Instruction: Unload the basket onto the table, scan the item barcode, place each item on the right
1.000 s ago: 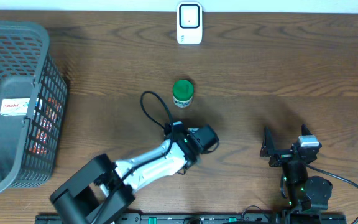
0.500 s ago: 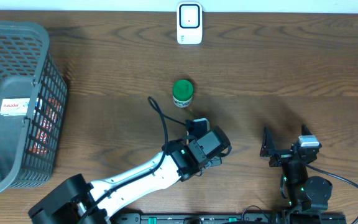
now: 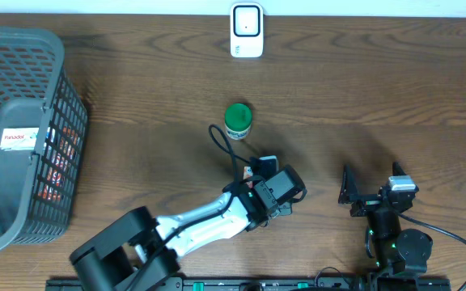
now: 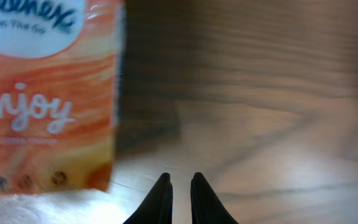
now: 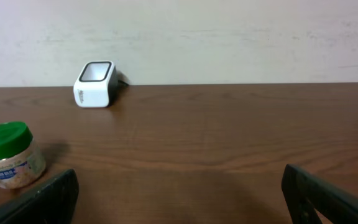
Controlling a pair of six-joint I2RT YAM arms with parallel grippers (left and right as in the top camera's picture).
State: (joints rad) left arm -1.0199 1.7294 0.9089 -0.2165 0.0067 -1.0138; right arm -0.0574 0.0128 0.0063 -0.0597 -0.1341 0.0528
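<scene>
Table (image 3: 379, 81) of dark wood, pale wall (image 5: 229, 31)

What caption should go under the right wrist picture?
Open right gripper faces a green-lidded jar and a white scanner on the wooden table.

1. Jar (image 3: 238, 120): green lid, pale label, upright near the middle of the tabletop (image 3: 395, 89);
2. Scanner (image 3: 247, 30): white, dark window, upright at the far edge, beyond the jar;
3. Tissue pack (image 4: 42, 93): orange, white lettering, blurred in the left wrist view.
</scene>
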